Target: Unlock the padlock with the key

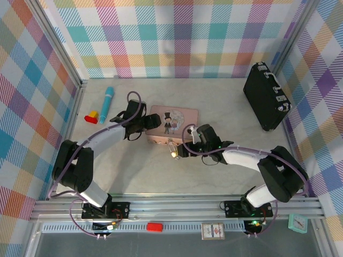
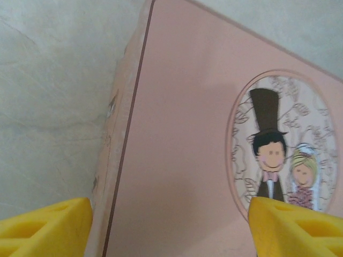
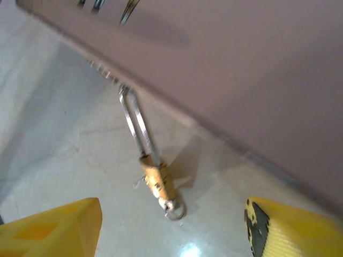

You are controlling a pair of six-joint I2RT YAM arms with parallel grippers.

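Right wrist view is showing my right gripper (image 3: 171, 235) standing wide open, its yellow fingertips (image 3: 51, 230) holding nothing, with only bare table (image 3: 64, 155) between them. Just ahead of that gap the padlock (image 3: 155, 181) is lying on the table. Its shackle (image 3: 135, 123) is reaching away from me and hooking on at the bottom edge of the pink tin (image 3: 241, 64), whose wall is running across beyond it. At the padlock's end nearest my fingers a small silvery loop is sticking out. I am taking it for the bow of the key (image 3: 174, 210), apparently seated in the keyhole, though the blur is leaving me unsure.

I am judging both pieces light, hard and slick. The padlock, tethered only by its shackle, is likely to skate or swing when nudged. The flat bow is the place to pinch and turn, gently, since so thin a key could bend.

Further off, my left gripper (image 2: 171, 235) is spread open too, one finger past the tin's edge and the other over the lid. I cannot tell whether it is pressing down.
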